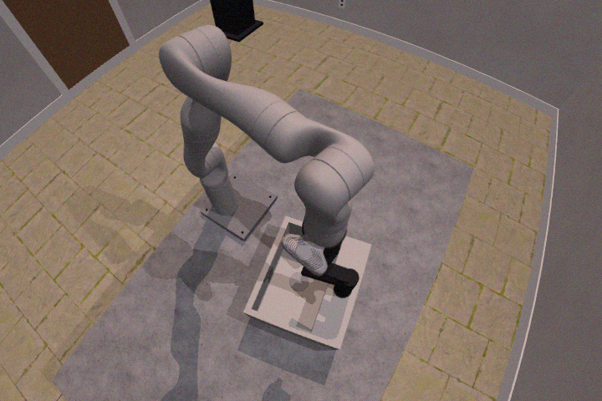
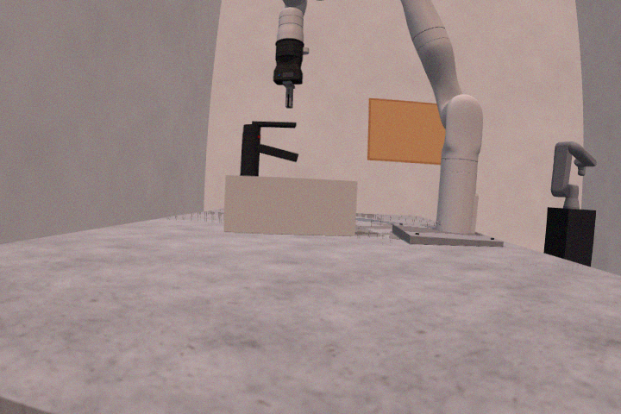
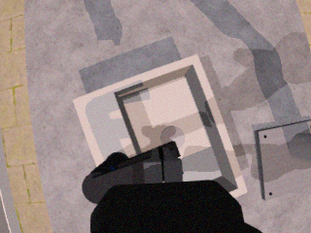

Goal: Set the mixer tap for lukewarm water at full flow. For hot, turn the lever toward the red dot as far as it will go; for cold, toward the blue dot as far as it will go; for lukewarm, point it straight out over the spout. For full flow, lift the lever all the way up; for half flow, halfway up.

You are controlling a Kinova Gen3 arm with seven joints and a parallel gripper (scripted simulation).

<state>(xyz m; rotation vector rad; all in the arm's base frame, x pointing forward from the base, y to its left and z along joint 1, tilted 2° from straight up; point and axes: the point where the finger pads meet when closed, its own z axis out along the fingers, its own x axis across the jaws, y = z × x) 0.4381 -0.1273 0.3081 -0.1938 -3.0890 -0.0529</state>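
The black mixer tap [image 1: 343, 290] [image 2: 249, 153] stands on the sink block's rim. Its flat lever [image 1: 332, 274] [image 2: 278, 124] [image 3: 127, 168] lies nearly level, not raised, and points out over the spout [image 2: 279, 153], in line with it as far as I can tell. A red dot [image 2: 258, 137] shows on the tap body in the exterior view; a faint blue spot [image 3: 113, 168] shows in the wrist view. My gripper [image 2: 289, 106] [image 3: 160, 158] is shut and empty, pointing down a little above the lever's outer end, not touching it. In the top view the fingertips are hidden.
The pale sink block [image 1: 356, 251] [image 2: 291, 205] [image 3: 141, 80] has an open basin under the spout. The arm's base plate [image 1: 245, 232] [image 2: 455, 239] [image 3: 259, 167] stands beside it. A black pedestal [image 2: 569, 236] with a small arm-like object is farther off.
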